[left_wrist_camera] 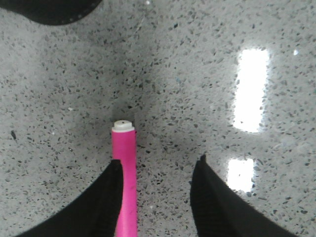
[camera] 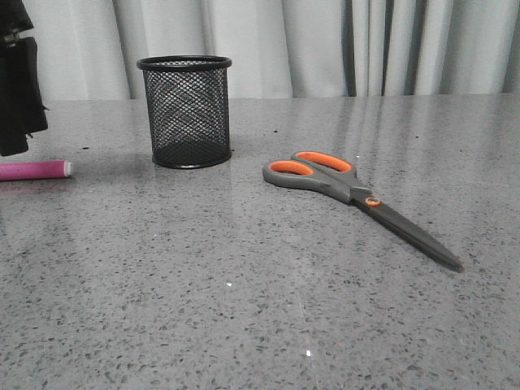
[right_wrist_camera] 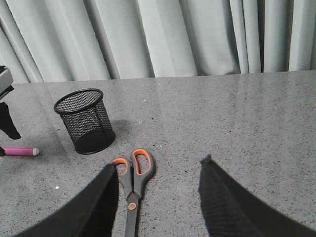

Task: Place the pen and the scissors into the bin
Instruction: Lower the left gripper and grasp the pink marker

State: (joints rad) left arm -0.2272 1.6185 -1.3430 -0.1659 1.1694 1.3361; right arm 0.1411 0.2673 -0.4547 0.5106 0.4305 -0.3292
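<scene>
The pink pen (camera: pixel 32 170) lies flat at the table's left edge of the front view, white tip toward the bin. In the left wrist view the pen (left_wrist_camera: pixel 124 177) lies between my open left gripper's (left_wrist_camera: pixel 158 168) fingers, close to one finger. The black mesh bin (camera: pixel 186 110) stands upright at the back left; it also shows in the right wrist view (right_wrist_camera: pixel 85 121). The scissors (camera: pixel 357 197) lie closed on the table right of the bin. My right gripper (right_wrist_camera: pixel 159 169) is open above the table, and the scissors lie ahead of its fingers.
The grey speckled table (camera: pixel 244 309) runs back to a pale curtain (camera: pixel 325 49). Part of my left arm (camera: pixel 18 81) shows dark at the far left of the front view, above the pen.
</scene>
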